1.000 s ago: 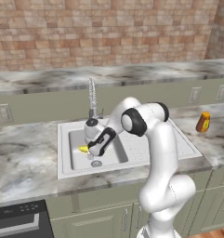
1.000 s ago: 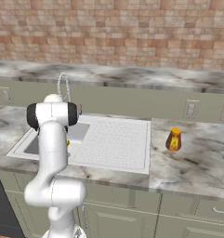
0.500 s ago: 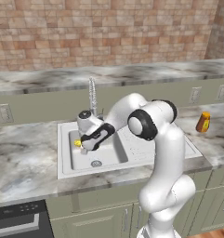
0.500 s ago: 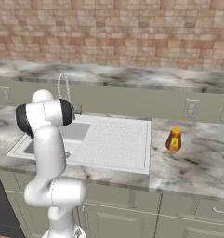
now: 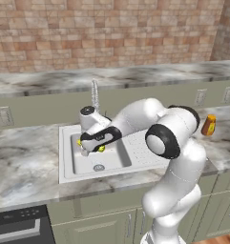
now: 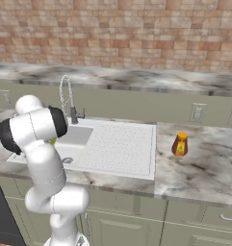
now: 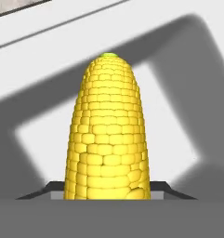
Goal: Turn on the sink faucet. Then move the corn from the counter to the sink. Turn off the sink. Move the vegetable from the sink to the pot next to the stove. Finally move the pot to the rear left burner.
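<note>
Claw clamps corn above sink basin | Pot out of frame | Risk: cob, gripped around its middle, may slip or clip faucet when swung toward stove.

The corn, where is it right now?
The corn is held in the gripper, lifted above the sink basin on its left side, just in front of the faucet.
</note>
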Available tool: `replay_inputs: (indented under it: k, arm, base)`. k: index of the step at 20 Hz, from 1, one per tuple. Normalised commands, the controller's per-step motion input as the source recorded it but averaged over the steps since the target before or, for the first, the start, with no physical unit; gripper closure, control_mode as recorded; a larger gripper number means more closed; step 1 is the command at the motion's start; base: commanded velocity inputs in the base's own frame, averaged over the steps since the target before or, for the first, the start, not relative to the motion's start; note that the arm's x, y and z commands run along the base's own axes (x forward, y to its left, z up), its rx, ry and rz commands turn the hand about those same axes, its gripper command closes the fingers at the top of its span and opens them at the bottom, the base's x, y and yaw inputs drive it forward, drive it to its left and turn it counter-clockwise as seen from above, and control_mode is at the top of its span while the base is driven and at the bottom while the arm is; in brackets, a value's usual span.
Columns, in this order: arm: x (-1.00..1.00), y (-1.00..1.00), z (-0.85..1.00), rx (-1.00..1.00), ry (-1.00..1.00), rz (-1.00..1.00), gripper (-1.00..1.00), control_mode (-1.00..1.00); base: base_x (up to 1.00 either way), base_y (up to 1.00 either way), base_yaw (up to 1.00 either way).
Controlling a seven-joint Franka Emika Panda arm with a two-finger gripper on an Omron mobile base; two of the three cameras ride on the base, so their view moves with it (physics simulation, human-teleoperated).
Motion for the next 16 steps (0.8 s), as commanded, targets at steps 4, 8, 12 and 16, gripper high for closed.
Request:
replay_inputs:
  k: [4, 8, 12, 16]
  arm:
    - [-0.6, -0.21, 0.51, 0.03, 0.03, -0.18, 1.0, -1.0]
    - [-0.61, -0.35, 0.45, 0.0, 0.01, -0.15, 1.0, -1.0]
    - [-0.6, -0.48, 0.29, 0.0, 0.0, -0.11, 1.0, -1.0]
    - [-0.32, -0.53, 0.2, 0.0, 0.0, -0.08, 1.0, -1.0]
  base:
    - [0.0, 0.0, 0.0]
    - [0.0, 0.0, 0.0]
    - [0.0, 0.0, 0.0]
    - [0.0, 0.0, 0.0]
